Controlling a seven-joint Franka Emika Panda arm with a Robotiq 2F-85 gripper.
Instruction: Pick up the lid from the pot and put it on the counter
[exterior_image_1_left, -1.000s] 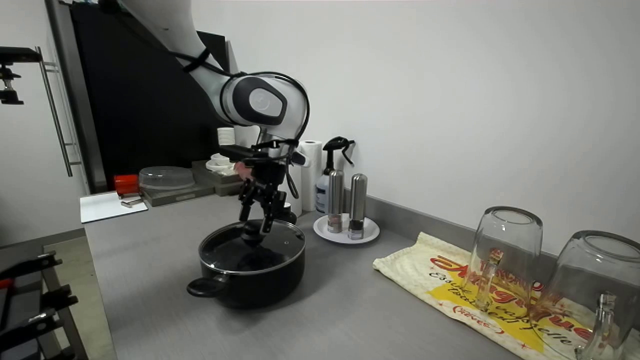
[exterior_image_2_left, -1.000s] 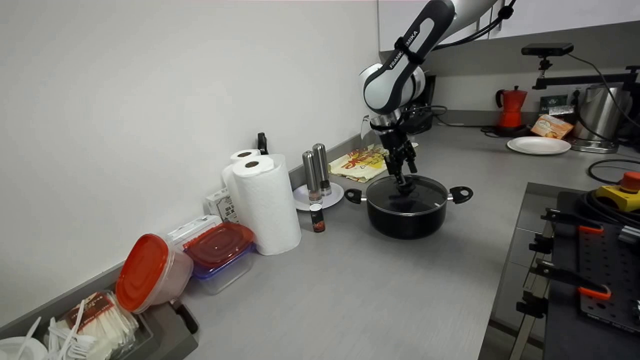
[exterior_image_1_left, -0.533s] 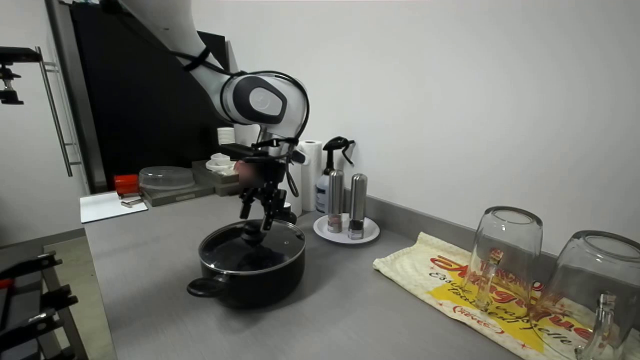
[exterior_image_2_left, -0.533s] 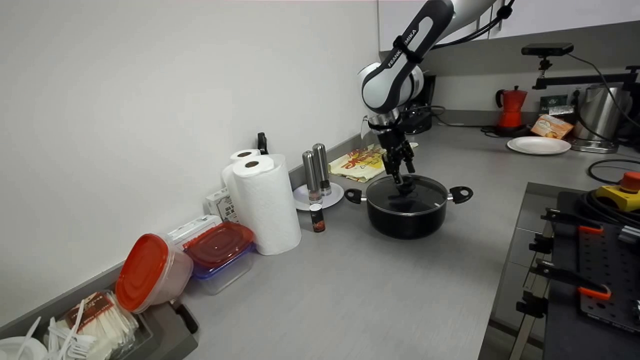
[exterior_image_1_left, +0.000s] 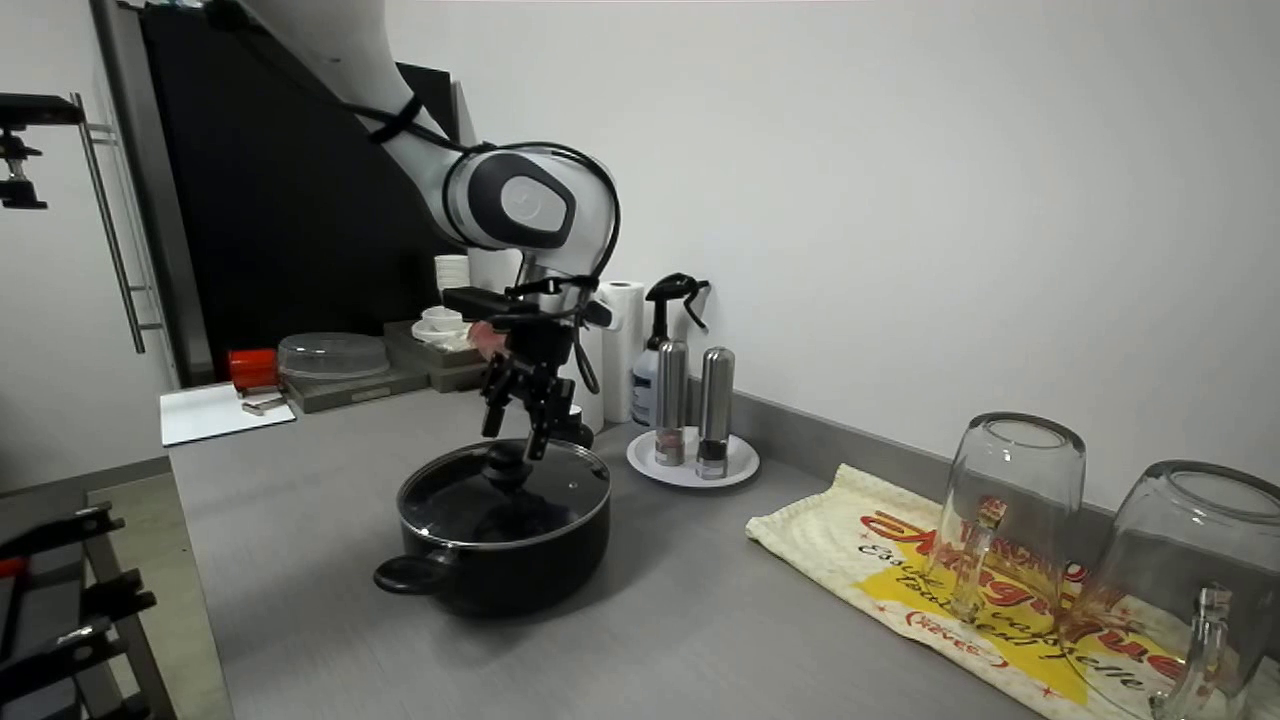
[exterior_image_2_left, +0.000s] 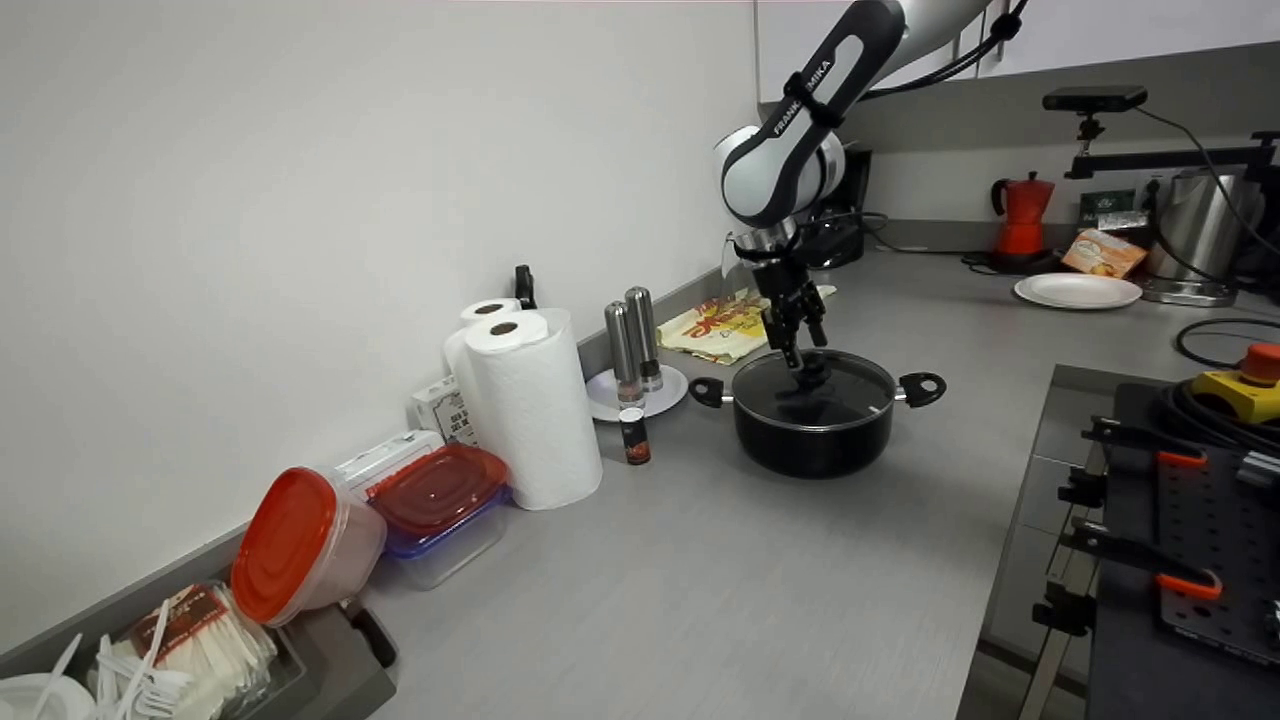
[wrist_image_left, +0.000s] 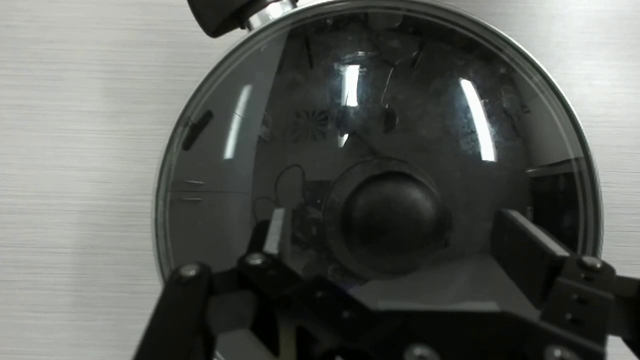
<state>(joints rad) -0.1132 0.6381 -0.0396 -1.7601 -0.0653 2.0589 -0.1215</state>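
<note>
The lid, dark domed glass with a black centre knob, sits on the pot in both exterior views (exterior_image_1_left: 548, 505) (exterior_image_2_left: 845, 395) and fills the wrist view (wrist_image_left: 400, 125). The pot is low and black, with side handles (exterior_image_1_left: 510, 580) (exterior_image_2_left: 815, 452); in the wrist view one handle (wrist_image_left: 225, 12) shows. The pot stands on the grey counter (exterior_image_1_left: 700, 620) (exterior_image_2_left: 750, 580) (wrist_image_left: 85, 175). My gripper (exterior_image_1_left: 514, 443) (exterior_image_2_left: 807, 354) (wrist_image_left: 392, 217) is open just above the lid. In the wrist view the knob lies between the two fingers, with gaps on both sides. Nothing is held.
A white plate (exterior_image_1_left: 738, 464) with two steel mills (exterior_image_1_left: 716, 410) is near the wall by the pot. A small spice jar (exterior_image_2_left: 635, 438) and paper-towel rolls (exterior_image_2_left: 545, 420) stand nearby. Glass mugs (exterior_image_1_left: 1020, 480) stand upside down on a patterned cloth (exterior_image_1_left: 840, 540). Red-topped containers (exterior_image_2_left: 290, 545) lie along the wall.
My gripper has shifted a little sideways above the knob. Its fingers stay open. The lid and pot have not moved.
</note>
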